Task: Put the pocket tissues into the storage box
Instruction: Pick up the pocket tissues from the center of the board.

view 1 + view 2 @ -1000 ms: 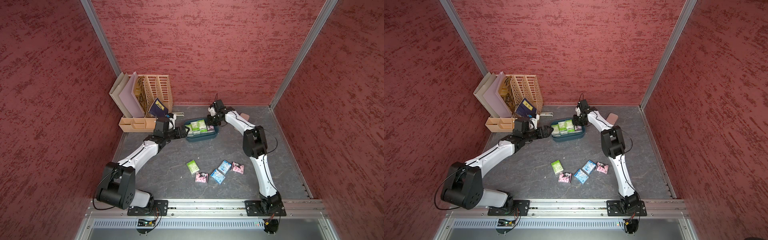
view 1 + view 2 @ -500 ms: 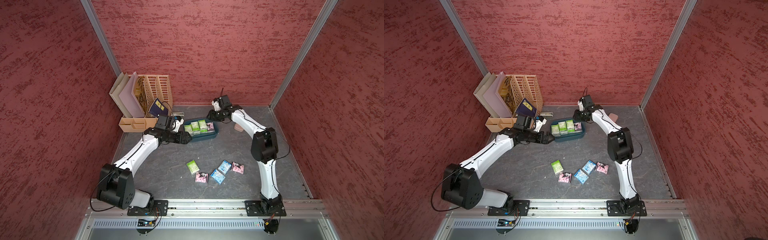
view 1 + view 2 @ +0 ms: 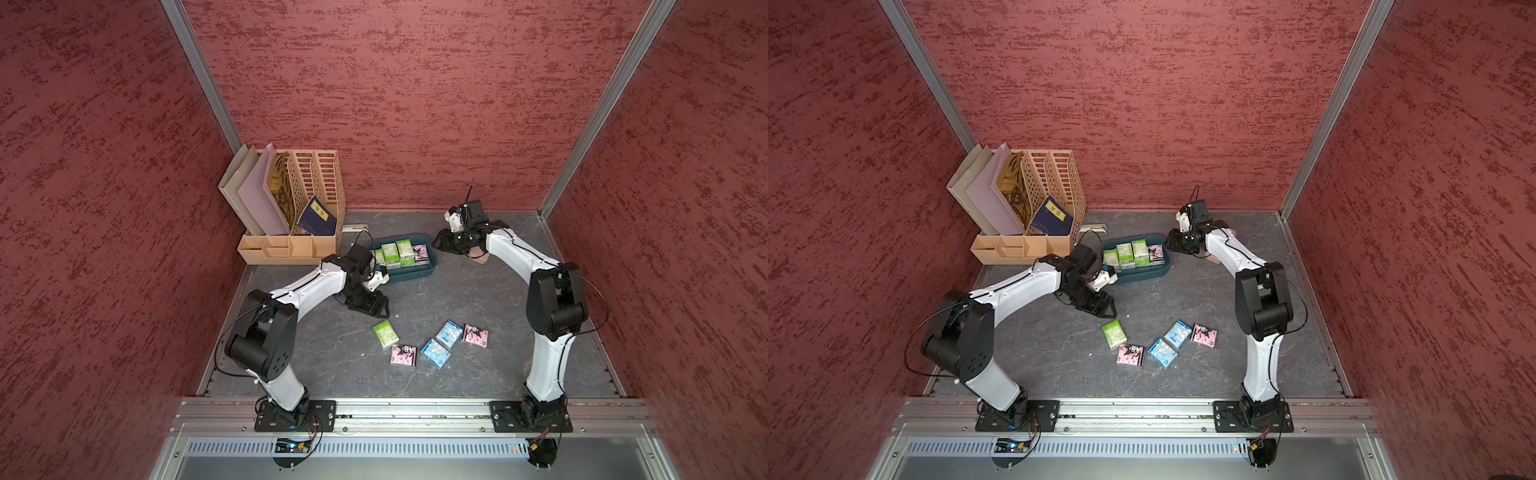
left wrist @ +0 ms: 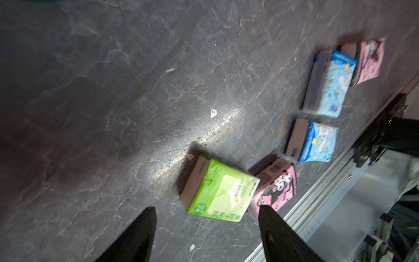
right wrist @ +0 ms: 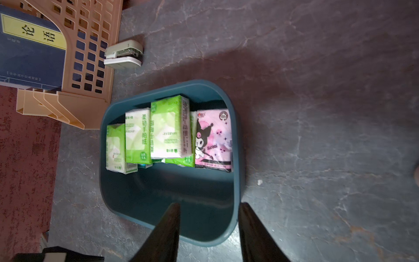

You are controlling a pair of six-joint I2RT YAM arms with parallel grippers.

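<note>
Both top views: rough red walls enclose a dark grey, veined tabletop. The storage box holds several pocket tissues; five more lie nearer the camera than the box. Left wrist view: left jaws spread, empty, near a green packet. Right wrist view: right jaws parted, empty, at the box's rim.

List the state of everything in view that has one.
storage box: upright, partly filled.
boxed packets: packed in a row at one end.
loose packets: five, flat on the table.
left claw: open, empty, above the table.
right claw: open, empty, at the box's rim.
stapler: closed.
file organizer: upright, holding folders.
</note>
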